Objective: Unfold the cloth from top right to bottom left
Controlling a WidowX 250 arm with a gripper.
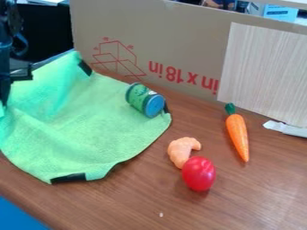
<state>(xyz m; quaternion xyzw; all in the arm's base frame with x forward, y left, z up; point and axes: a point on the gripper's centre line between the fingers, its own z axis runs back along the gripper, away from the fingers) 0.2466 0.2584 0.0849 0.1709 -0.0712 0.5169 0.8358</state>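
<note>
The black gripper [5,81] is at the far left edge, partly cut off by the frame, over the left side of the green cloth [90,128]. The cloth lies mostly spread on the left of the table, with raised folds toward the gripper. Black patches mark its top corner, bottom corner and right side. Whether the cloth is held at the left edge cannot be made out. A green can with a blue end [145,99] lies on its side on the cloth's upper right part.
An orange croissant-like piece [182,151] touches or nearly touches a red tomato-like toy [198,173] right of the cloth. Farther right lie a carrot [237,134] and a white strip [286,128]. A cardboard panel [180,49] stands along the back of the table [252,193].
</note>
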